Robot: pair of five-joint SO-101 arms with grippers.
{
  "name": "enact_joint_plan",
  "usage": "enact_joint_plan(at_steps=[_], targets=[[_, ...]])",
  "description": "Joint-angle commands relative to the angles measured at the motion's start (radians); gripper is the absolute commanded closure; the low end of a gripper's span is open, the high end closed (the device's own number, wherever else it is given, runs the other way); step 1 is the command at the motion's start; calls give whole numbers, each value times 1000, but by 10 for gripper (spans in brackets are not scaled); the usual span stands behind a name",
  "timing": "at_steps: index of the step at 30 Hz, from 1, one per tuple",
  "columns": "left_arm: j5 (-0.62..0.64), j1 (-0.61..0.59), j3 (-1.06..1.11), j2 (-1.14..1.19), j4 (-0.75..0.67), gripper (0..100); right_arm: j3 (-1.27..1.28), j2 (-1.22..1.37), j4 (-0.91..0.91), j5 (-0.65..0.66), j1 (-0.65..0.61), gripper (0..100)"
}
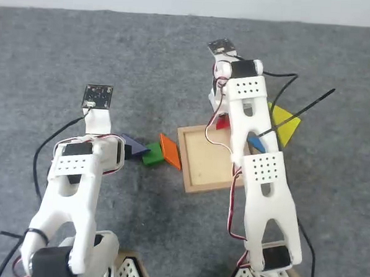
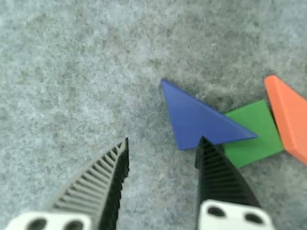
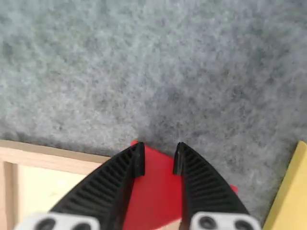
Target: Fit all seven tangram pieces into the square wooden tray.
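The square wooden tray lies between the arms, its floor bare. My right gripper hangs over the tray's far rim, its fingers a narrow gap apart above a red piece that lies flat beneath them and shows past both tips. In the high view the red piece shows at the tray's far edge. My left gripper is open just short of a dark blue triangle, one fingertip over its near edge. The triangle overlaps a green square; an orange piece lies beyond.
A yellow triangle and a light blue piece lie on the grey carpet right of the tray, partly under the right arm. The dark blue, green and orange pieces line up left of the tray.
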Motion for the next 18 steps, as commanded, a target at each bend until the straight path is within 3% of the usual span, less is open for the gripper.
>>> enact_joint_plan(at_steps=[1, 18], targets=[[6, -9, -2, -3, -26, 779, -49, -27, 47, 18, -31, 875], [6, -9, -4, -3, -29, 779, 37, -137, 50, 18, -41, 877]])
